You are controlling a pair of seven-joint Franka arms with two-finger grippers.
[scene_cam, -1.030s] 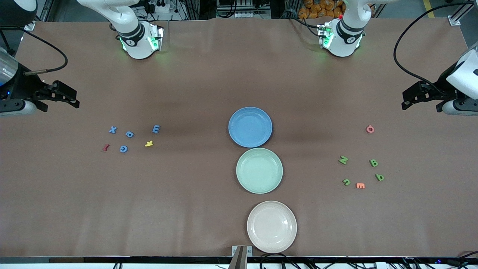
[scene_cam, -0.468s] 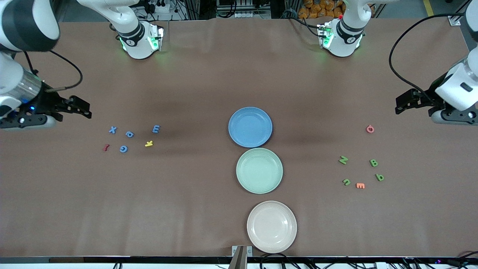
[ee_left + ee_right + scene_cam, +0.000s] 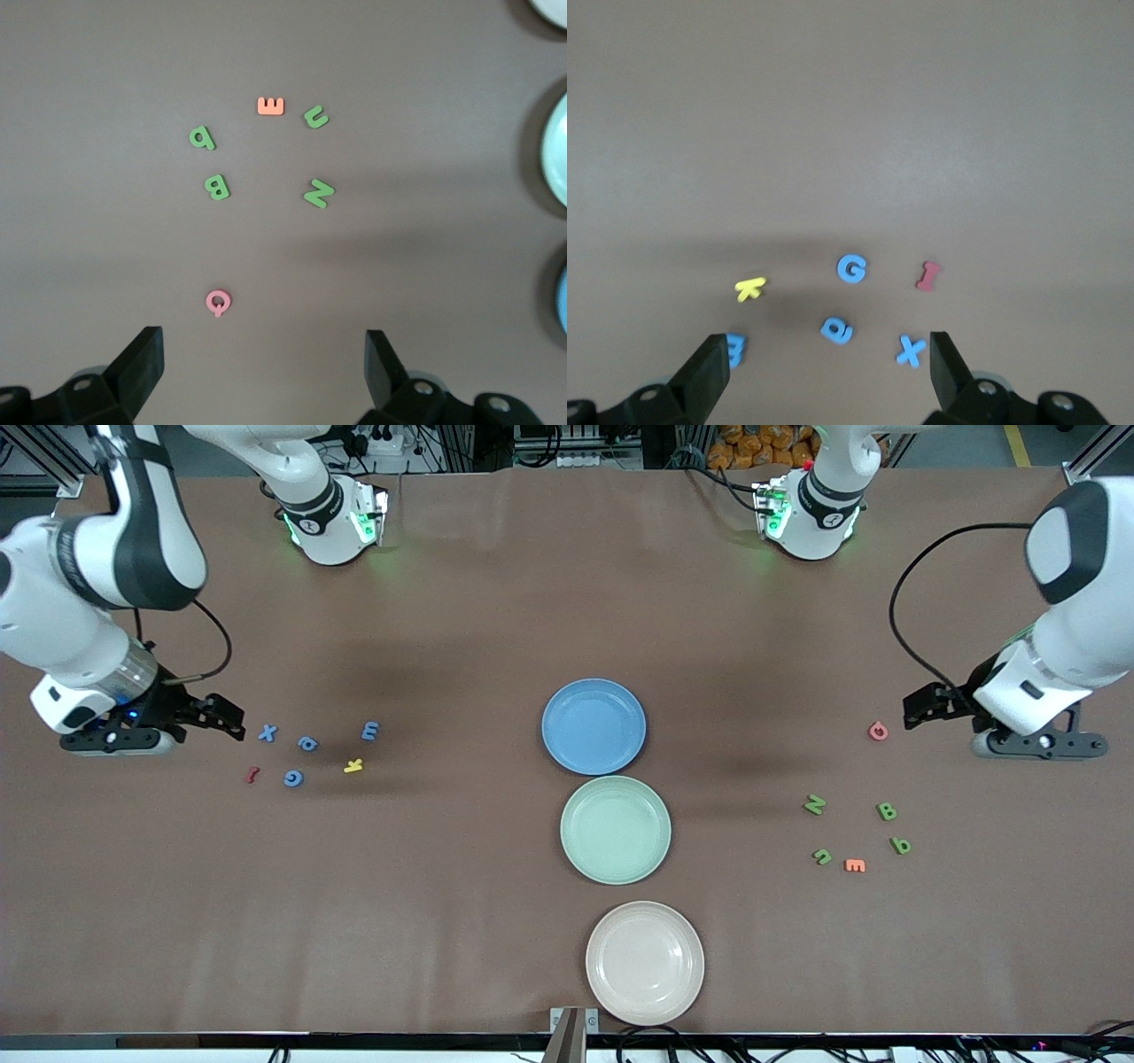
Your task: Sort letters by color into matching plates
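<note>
Both arms have swung inward from the desk's ends since a second ago. The right gripper (image 3: pixel 232 724) hangs beside the blue letters (image 3: pixel 307 743), the left gripper (image 3: pixel 915 713) beside the pink letter (image 3: pixel 878 732); both jaws stand wide apart, empty. The blue plate (image 3: pixel 594 726) and green plate (image 3: pixel 616 830) sit mid-desk, the cream plate (image 3: pixel 645 962) at the near edge. The green letters (image 3: pixel 887 811) lie toward the left arm's end.

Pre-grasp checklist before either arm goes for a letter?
1. Left gripper open, holding nothing, over bare table beside the pink letter: ok.
2. Right gripper open, holding nothing, beside the blue X: ok.
3. Blue plate holds no letters: ok.
4. Green plate holds no letters: ok.
5. Four green letters lie apart, e.g. N: ok.
6. Any letter sorted yet: not ok.
</note>
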